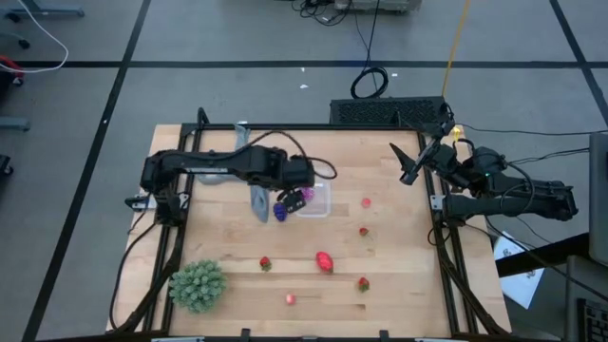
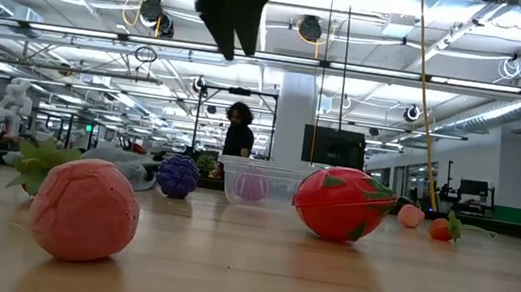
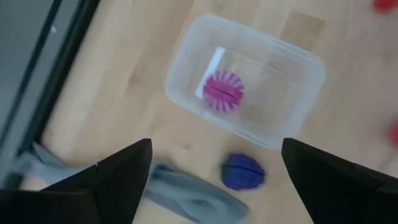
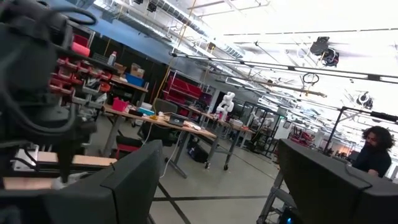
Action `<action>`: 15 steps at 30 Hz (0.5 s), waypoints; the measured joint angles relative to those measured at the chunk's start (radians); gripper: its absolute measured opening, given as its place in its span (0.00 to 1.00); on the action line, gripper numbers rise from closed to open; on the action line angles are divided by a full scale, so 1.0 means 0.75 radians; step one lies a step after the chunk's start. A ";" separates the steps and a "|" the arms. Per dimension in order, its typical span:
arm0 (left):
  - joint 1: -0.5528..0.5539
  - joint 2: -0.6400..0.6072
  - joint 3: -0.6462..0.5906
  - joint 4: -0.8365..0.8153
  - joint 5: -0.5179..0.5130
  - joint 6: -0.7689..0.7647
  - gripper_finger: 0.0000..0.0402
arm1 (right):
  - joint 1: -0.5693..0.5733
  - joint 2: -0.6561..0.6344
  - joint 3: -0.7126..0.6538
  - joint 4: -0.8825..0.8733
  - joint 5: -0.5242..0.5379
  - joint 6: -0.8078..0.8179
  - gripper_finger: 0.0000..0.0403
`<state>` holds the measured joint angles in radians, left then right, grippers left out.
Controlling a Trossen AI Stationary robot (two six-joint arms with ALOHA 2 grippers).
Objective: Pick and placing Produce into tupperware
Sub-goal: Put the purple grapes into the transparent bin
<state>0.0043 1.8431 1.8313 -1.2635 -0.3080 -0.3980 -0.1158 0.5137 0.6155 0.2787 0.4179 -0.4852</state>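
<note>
The clear tupperware [image 3: 309, 63] stands on the wooden table with the magenta spiky fruit [image 3: 222, 91] lying on its floor. My left gripper [image 3: 216, 146] hangs open above it, at its near-left side, pointing steeply down and touching nothing. The dark blue-purple fruit [image 3: 244, 172] lies on the table just outside the container. The larger red-pink fruit [image 1: 325, 261] and several small red berries [image 1: 363, 231] are scattered over the table's near and right parts. My right gripper [image 1: 410, 169] waits open, raised at the table's far right.
A grey cloth [image 3: 186, 194] lies beside the blue fruit, left of the container. A large green spiky ball [image 1: 198, 285] sits at the near left corner. In the low view a pink berry [image 2: 84, 209] is closest to the camera. A person stands in the room beyond the table.
</note>
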 joint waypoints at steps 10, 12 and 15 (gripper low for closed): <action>-0.128 0.017 -0.123 -0.087 0.000 -0.423 0.90 | 0.000 -0.001 0.000 0.001 -0.001 0.046 0.77; -0.130 0.013 -0.184 -0.076 0.018 -0.537 0.90 | 0.000 0.000 0.000 0.002 -0.001 0.044 0.77; -0.130 0.016 -0.272 -0.015 0.085 -0.672 0.90 | 0.000 0.000 0.000 0.002 -0.001 0.039 0.77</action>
<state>-0.0929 1.8551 1.6274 -1.2745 -0.2444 -0.9021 -0.1158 0.5137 0.6155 0.2802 0.4175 -0.4561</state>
